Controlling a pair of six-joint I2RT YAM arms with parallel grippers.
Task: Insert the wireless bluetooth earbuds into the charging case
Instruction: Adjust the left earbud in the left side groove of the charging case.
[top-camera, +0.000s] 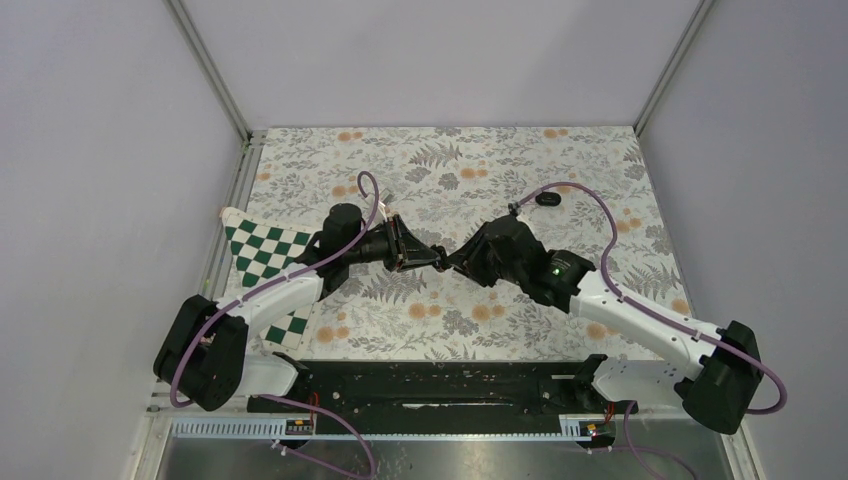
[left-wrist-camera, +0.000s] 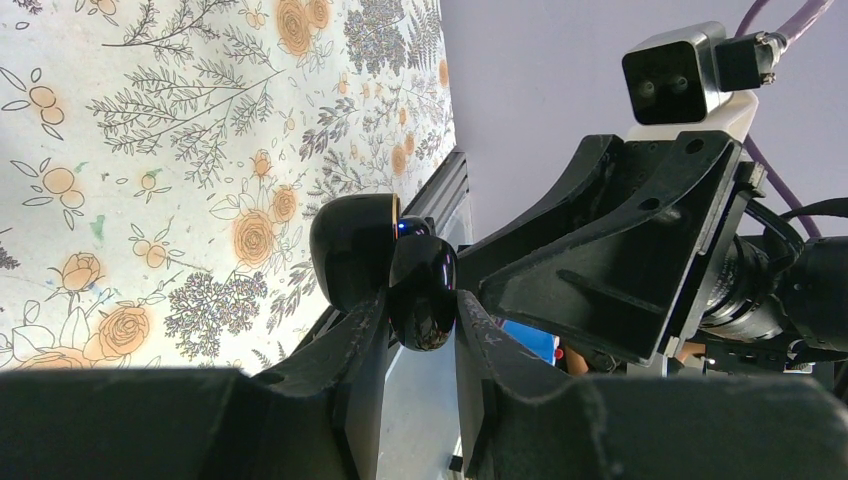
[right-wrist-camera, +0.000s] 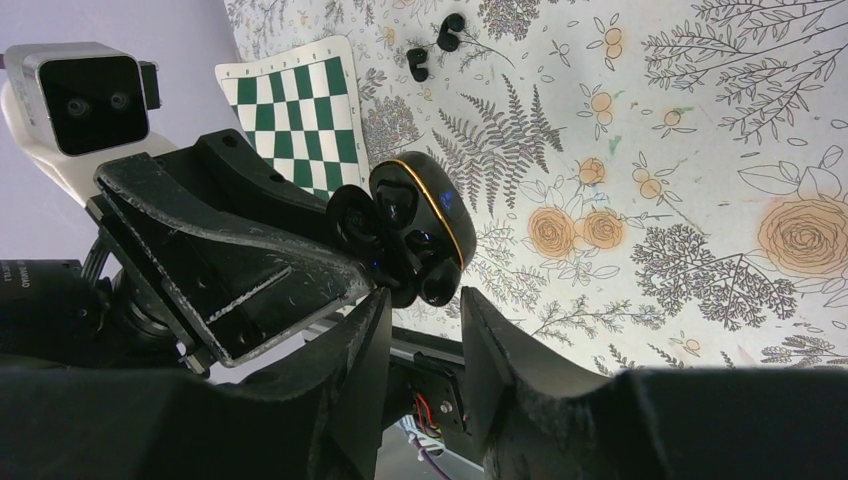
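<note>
Where the two arms meet over the middle of the floral cloth (right-wrist-camera: 700, 120), the left gripper (left-wrist-camera: 420, 312) pinches the charging case (right-wrist-camera: 422, 215) between its fingertips. Case is glossy black and hinged open, with a thin gold rim on the domed half and a small blue light at the seam. It appears to be held clear of the cloth.

Right gripper (right-wrist-camera: 422, 305) faces the left one tip to tip. Its fingers stand apart with a clear gap, and the lower end of the case sits right at that gap. Cannot tell whether either finger touches it.

The wireless bluetooth earbuds (right-wrist-camera: 418, 64) are not in the case. Both lie on the cloth, near each other, just beside the green-and-white checkered mat (right-wrist-camera: 300, 110) and well apart from the case. From the top camera the left arm hides them.
</note>
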